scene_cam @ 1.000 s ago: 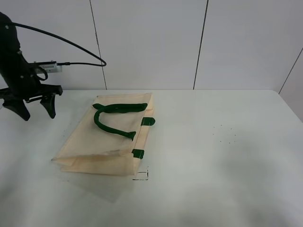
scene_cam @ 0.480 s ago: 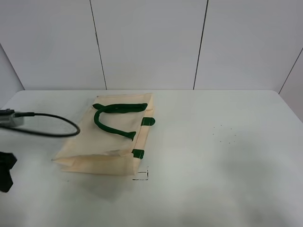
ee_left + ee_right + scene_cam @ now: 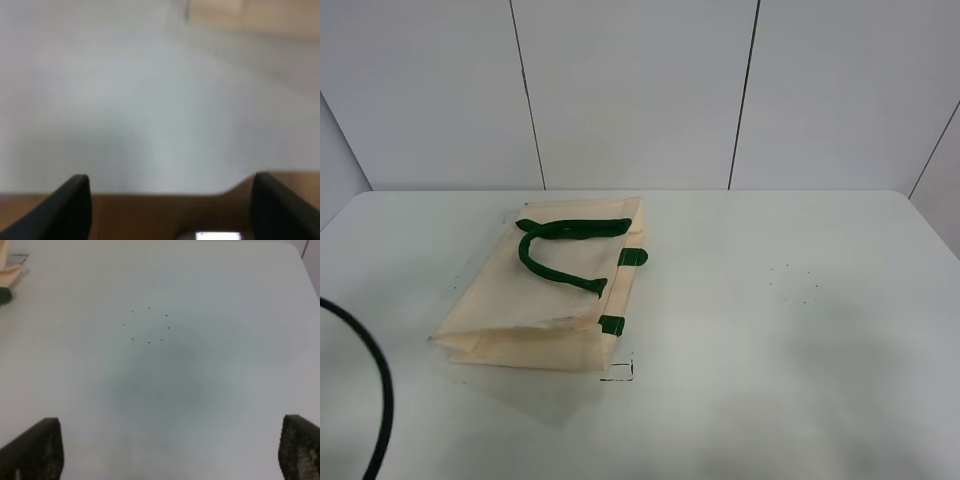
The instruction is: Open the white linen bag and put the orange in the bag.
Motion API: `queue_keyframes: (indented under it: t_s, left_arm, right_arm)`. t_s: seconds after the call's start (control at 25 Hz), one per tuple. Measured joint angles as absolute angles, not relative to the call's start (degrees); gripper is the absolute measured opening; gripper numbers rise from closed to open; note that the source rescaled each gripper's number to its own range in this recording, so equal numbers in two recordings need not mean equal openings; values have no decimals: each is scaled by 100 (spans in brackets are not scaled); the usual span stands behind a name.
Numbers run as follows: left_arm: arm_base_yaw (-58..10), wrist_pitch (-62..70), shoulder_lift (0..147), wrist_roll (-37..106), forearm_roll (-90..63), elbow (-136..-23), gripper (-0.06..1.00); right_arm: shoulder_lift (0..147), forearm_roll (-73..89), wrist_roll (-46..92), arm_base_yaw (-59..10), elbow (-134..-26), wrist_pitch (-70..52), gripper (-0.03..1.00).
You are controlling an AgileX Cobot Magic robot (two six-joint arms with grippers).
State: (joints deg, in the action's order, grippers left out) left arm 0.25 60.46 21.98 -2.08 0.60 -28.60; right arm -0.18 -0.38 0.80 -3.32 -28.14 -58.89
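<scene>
The white linen bag [image 3: 555,290] lies flat on the white table [image 3: 790,330], left of centre, with its dark green strap handles [image 3: 555,250] lying on top. A corner of the bag [image 3: 9,274] shows at the edge of the right wrist view. The orange is not in any view. My left gripper [image 3: 170,200] is open and empty over bare table, with the view blurred. My right gripper [image 3: 170,450] is open and empty above the table's right half. Neither gripper shows in the exterior high view.
A black cable [image 3: 375,400] of the left arm curves in at the lower left corner. A small square mark [image 3: 617,371] is on the table by the bag's near corner. Several tiny dark specks [image 3: 147,325] dot the table's right part.
The left arm has swung down from beside the bag's far left and left the exterior high view; only its cable shows. The bag has not moved.
</scene>
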Motion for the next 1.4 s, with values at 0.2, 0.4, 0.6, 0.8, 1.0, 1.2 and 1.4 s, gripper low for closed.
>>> queue_keyframes:
  t_s: [0.2,0.4,0.6,0.8,1.0,1.2,1.4]
  left_arm:
    - [25,6051,1002,-208,65,-2836,89]
    - [25,6051,392,-208,65,-2836,89]
    - [25,6058,-11,-208,65,-2836,89]
    - [25,6058,-35,-213,65,-2836,89]
    - [25,6058,-35,-213,65,-2836,89]
    - [25,6058,-35,-213,65,-2836,89]
    - [25,6058,-35,-213,65,-2836,89]
  right_arm:
    - [-18,-38,80,-332,-2814,-5889,94]
    - [-18,-38,75,-332,-2814,-5889,94]
    - [-18,-38,75,-332,-2814,-5889,94]
    - [-18,-38,75,-332,-2814,-5889,94]
    - [-18,-38,75,-332,-2814,-5889,94]
    - [-18,-38,75,-332,-2814,-5889,94]
    - [-18,-38,75,-332,-2814,-5889,94]
